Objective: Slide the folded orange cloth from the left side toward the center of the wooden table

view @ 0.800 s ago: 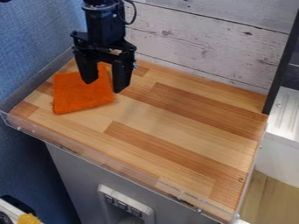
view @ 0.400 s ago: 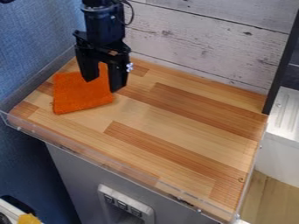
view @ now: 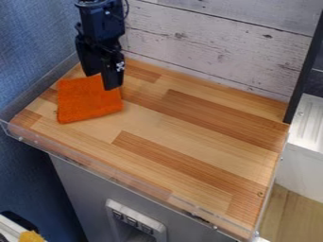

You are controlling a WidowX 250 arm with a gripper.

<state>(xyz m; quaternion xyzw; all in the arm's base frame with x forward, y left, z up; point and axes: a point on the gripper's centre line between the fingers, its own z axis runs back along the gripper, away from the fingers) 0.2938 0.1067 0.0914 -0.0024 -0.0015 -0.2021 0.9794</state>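
the orange cloth (view: 88,101) lies to the near left of your gripper (view: 102,82), whose 2 fingers are spread apart.

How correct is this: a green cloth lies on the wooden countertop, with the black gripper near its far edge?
The camera view shows the cloth is orange, not green; it lies on the wooden countertop, with the black gripper near its far edge.

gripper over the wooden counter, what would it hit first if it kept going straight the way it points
Probably the orange cloth, by its upper right part; how high the gripper sits is unclear.
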